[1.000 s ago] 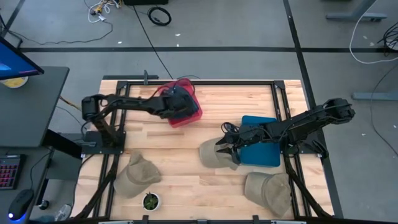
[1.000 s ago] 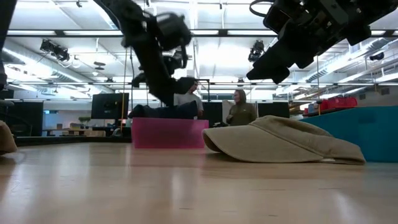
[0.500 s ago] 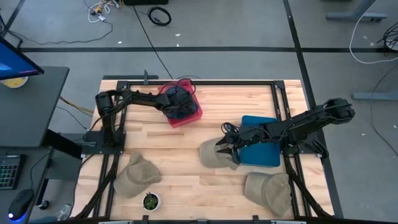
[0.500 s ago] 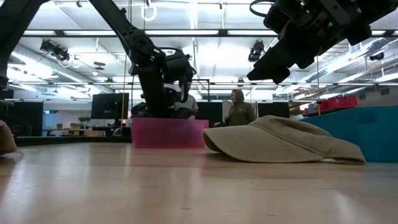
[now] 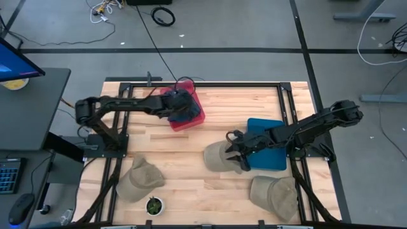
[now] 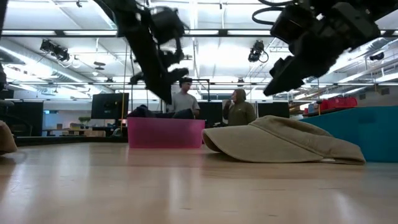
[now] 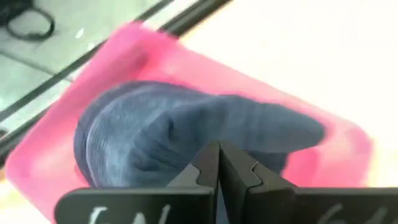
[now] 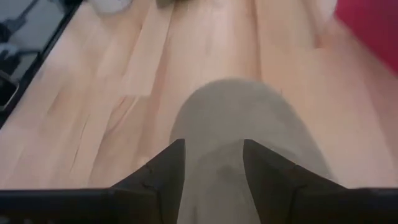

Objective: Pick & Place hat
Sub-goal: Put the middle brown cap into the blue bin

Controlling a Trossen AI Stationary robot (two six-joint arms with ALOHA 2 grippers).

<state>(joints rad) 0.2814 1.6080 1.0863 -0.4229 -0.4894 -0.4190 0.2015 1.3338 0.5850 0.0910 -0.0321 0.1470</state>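
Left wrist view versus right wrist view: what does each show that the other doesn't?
Only the left wrist view shows the blue hat lying in the pink bin, with the left pincer shut above it. Only the right wrist view shows the tan hat, with the right pincer open over it. Both show the wooden table.

A small potted plant (image 5: 153, 205) sits at the wooden table's (image 5: 191, 184) seven o'clock edge, while a monitor (image 5: 18, 58) with a lit blue screen stands on a dark desk (image 5: 28, 114) at nine o'clock beyond the frame. On the grey floor at twelve o'clock, a coiled black cable (image 5: 163, 16) lies near a tangle of wires (image 5: 105, 9). Across the room behind the table, two people (image 6: 238, 108) stand beneath ceiling lights.
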